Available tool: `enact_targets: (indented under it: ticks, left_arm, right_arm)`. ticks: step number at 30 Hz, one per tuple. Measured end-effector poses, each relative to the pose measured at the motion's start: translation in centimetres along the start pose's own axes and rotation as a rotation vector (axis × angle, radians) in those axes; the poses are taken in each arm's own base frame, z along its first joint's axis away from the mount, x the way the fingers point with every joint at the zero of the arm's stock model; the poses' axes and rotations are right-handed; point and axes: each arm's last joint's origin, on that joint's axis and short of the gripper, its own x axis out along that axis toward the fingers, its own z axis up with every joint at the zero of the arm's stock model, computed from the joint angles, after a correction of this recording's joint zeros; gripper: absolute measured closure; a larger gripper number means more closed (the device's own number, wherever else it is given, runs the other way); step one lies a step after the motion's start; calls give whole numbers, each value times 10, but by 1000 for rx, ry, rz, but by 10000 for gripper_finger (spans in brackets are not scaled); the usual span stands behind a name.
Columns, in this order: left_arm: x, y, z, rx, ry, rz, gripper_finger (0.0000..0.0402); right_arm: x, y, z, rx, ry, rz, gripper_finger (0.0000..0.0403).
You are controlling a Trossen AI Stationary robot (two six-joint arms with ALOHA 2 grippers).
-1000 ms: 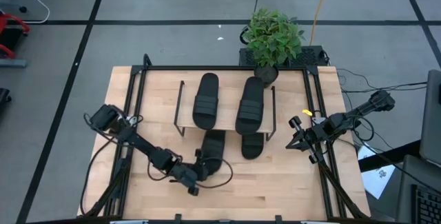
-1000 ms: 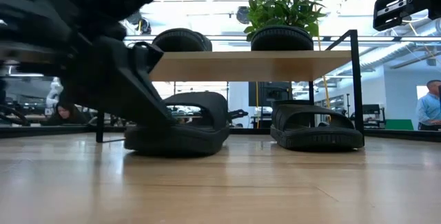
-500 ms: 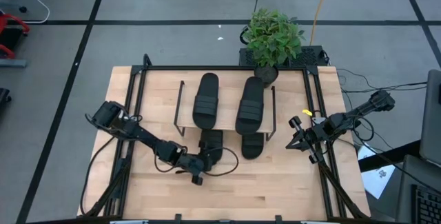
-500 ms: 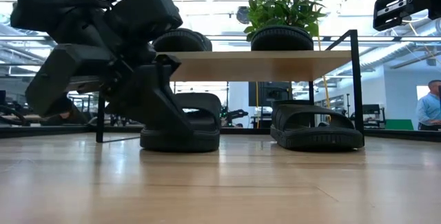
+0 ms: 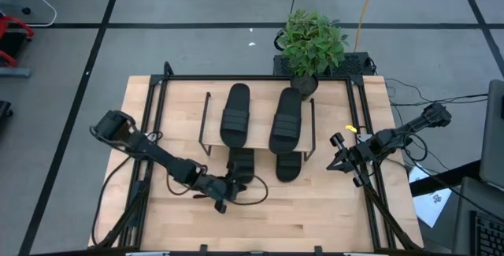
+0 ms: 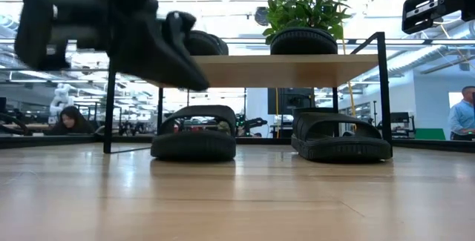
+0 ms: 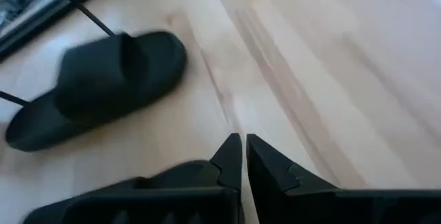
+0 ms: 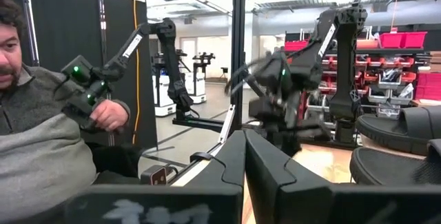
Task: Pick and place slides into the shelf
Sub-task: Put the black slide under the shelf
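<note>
The left pincer (image 5: 223, 198), pressed together and empty, is held just in front of the left lower slide (image 5: 242, 164), whose long axis is tucked under the shelf (image 5: 257, 147).

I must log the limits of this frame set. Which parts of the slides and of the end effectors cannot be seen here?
- High view: far halves of the two lower slides, hidden under the shelf.
- Low view: left end effector blurred; top slides show only their ends.
- Left wrist view: one slide blurred.
- Right wrist view: slides cut by the edge; left end effector blurred.
</note>
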Motion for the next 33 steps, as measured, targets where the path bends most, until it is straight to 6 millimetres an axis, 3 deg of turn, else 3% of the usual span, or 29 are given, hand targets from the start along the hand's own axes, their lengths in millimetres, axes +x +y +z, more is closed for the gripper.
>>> enact_targets:
  ticks: [5,10,15,33]
  left_arm:
    - [-17,4,8,-111,-18,-53,377]
    - [-8,-12,-3,-114,57,-161,398]
    - [0,-27,-12,-54,105,-67,400]
    - [11,2,-30,-141,239,0,401]
  right_arm:
    - [0,0,0,-1,2,-1,403]
    - [0,0,0,-2,2,-3,403]
    - [0,0,0,-3,2,-3,403]
    - [0,0,0,-2,2,-4,403]
